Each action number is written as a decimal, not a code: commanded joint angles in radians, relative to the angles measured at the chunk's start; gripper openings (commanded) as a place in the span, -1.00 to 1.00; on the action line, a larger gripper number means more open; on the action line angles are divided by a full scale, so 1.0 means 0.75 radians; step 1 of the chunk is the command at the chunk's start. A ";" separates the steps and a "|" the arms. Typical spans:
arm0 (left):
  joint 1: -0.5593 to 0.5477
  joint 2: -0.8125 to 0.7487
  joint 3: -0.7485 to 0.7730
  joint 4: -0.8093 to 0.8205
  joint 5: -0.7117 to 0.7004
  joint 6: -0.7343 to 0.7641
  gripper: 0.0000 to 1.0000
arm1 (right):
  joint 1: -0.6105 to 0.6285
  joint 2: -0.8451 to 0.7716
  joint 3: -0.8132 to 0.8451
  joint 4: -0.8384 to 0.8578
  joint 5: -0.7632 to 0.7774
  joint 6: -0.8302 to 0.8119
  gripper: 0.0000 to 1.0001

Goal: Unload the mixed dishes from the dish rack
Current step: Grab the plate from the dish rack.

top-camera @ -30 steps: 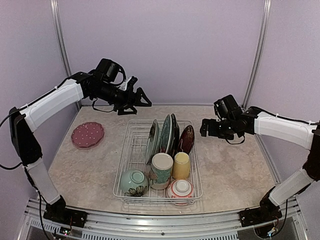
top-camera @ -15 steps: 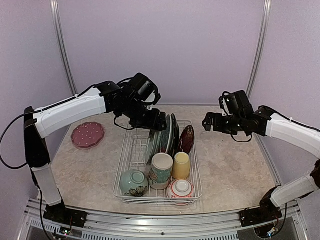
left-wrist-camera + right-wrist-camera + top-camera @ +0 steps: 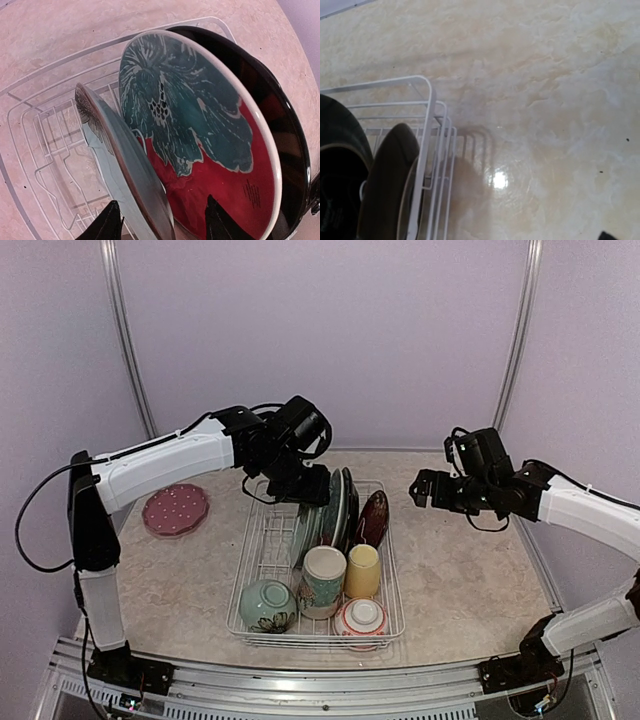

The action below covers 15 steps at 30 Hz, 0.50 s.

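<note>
Left arm swung from rear-left corner onto dish rack (image 3: 256, 570); left fingers (image 3: 111, 226) open, straddling pale-teal plate (image 3: 120, 170) at rack rear, not yet closed. Right fingers (image 3: 418, 487) beside rack, open. Grasp imminent; pink plate (image 3: 175, 510) lies on worktop (image 3: 470, 570)

Your left gripper (image 3: 312, 487) has swung in from the back-left of the bench (image 3: 470, 570) to the far end of the dish rack (image 3: 262, 540), with most of that travel early and only a small settle since. It now sits with jaws apart astride the rim of the pale dark-edged plate (image 3: 115, 150), beside the teal-and-red plate (image 3: 200, 140). Your right gripper (image 3: 422, 488) has drifted slightly back and away from the rack.
</note>
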 commanded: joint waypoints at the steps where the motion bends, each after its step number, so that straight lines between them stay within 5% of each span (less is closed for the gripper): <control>1: -0.009 0.047 0.039 -0.059 -0.070 -0.054 0.00 | 0.010 -0.046 -0.032 0.022 0.038 0.033 1.00; 15: -0.009 0.054 0.067 -0.105 -0.022 -0.164 -0.42 | 0.011 -0.084 -0.145 0.090 0.030 0.103 1.00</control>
